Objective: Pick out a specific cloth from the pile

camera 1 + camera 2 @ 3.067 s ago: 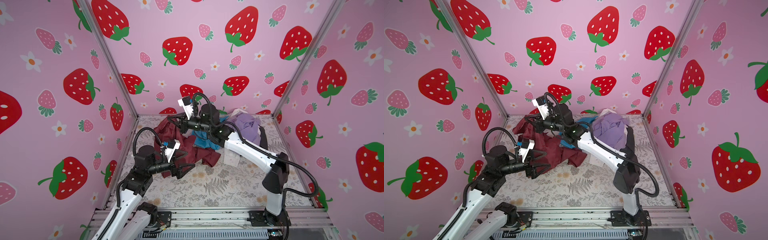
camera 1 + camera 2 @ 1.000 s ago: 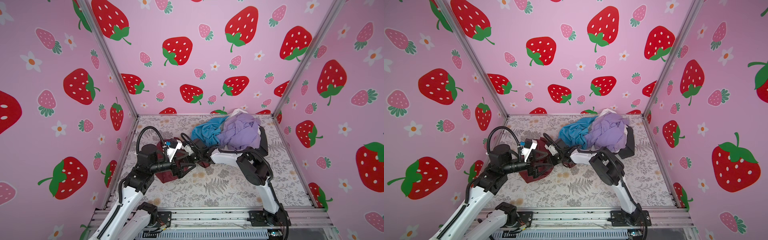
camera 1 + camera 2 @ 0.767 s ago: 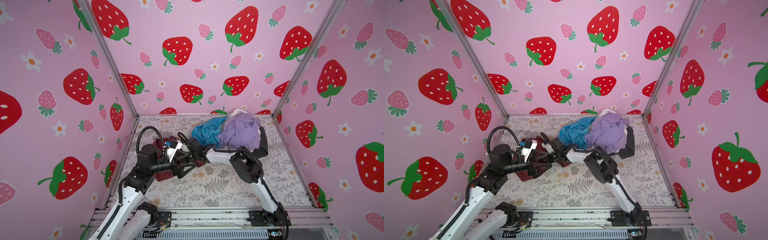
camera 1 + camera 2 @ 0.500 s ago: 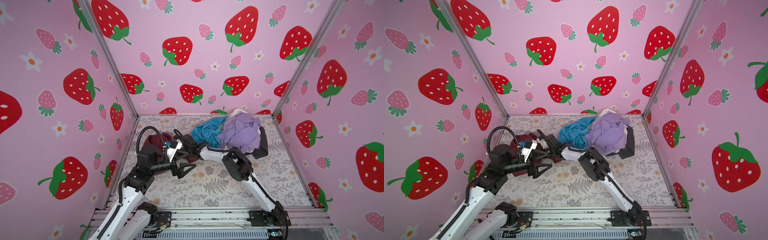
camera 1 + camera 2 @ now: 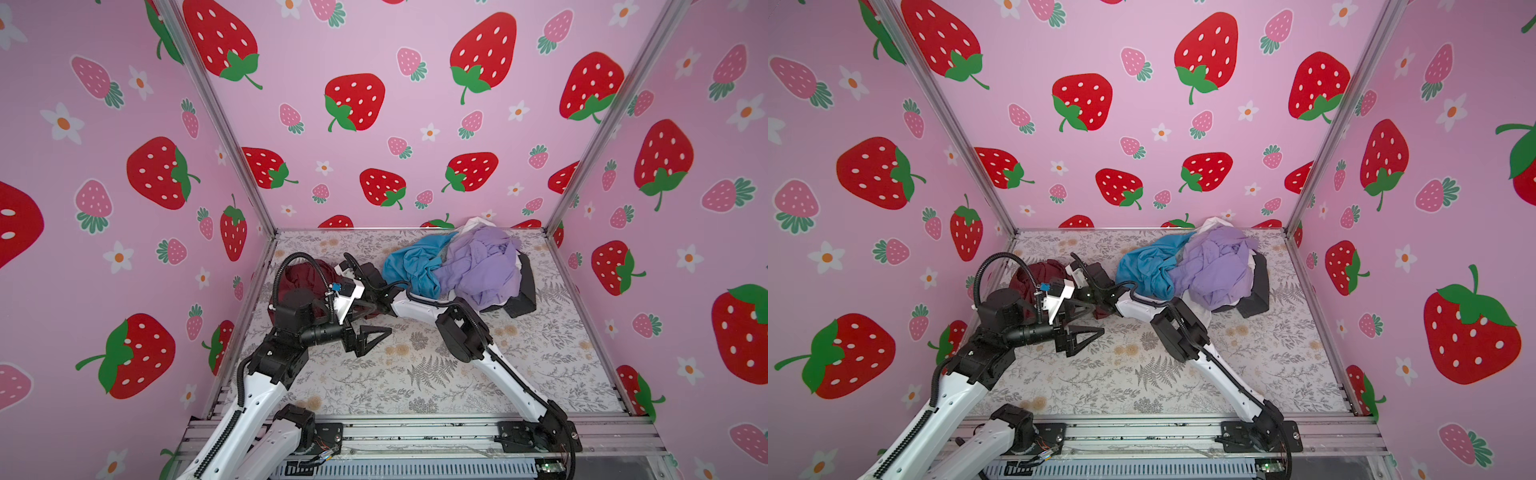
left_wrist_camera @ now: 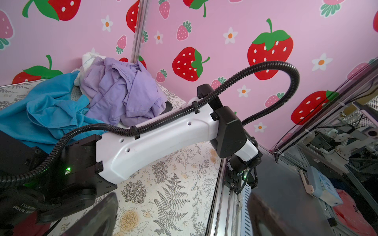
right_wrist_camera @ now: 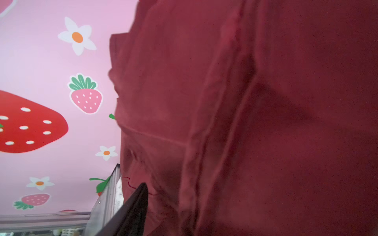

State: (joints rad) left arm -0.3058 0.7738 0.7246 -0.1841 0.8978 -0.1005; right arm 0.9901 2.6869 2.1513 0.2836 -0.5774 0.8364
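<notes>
The cloth (image 5: 301, 276) sits in a bunched maroon heap against the left wall, well apart from the pile (image 5: 478, 266), so the picking-out looks as good as done.

The right gripper (image 5: 1090, 291) has reached across the middle and is the nearer one by far. Its wrist view is almost all maroon, with folds and a seam running right in front of it. Only one finger (image 7: 133, 210) shows there, its tip against the fabric. The other is hidden, and in both top views the left arm's camera covers the jaws, so I cannot tell whether it grips the cloth or has let go.

The left gripper (image 5: 374, 338) hangs over bare table (image 5: 415, 374) with its jaws spread wide and nothing between them. It points away from the cloth, which lies behind and beside its wrist.

The cloth is a rounded lump with no clear long axis. I'd say the next move belongs to the right arm: straight back along its own forearm, away from the wall, without snagging a fold.
</notes>
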